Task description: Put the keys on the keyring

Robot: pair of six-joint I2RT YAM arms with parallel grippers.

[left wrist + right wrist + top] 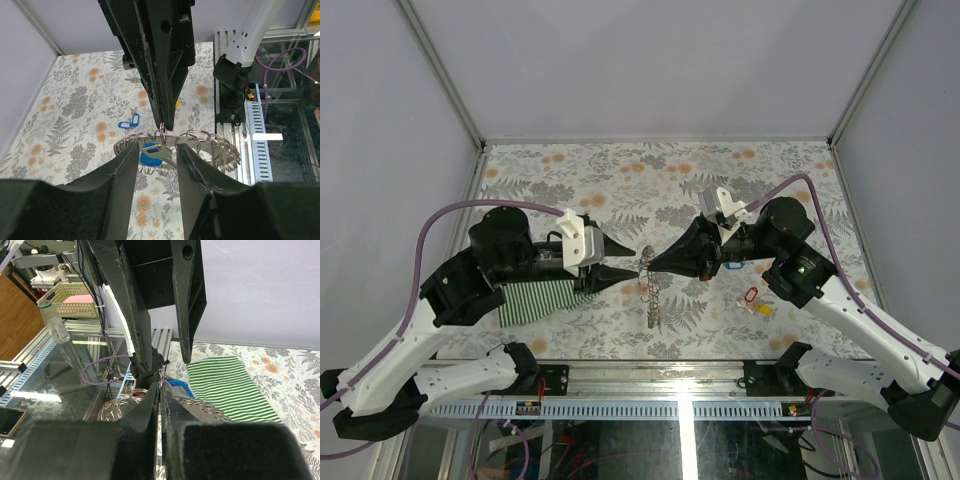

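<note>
Silvery and floppy, the keyring (649,288) hung at the top view's centre from our right claw (651,265), pinched shut on it, so we judged our half-open left claw (632,261), straddling the blue key (150,152), should close gently without tugging.

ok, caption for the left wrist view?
Right hand pinches the keyring while the open left hand flanks a blue key.

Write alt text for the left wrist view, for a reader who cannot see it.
The right gripper, shut on the silvery keyring, dangles it with a blue key against it, right between the open fingers of the left gripper. A second blue key lies beyond on the floral table.
</note>
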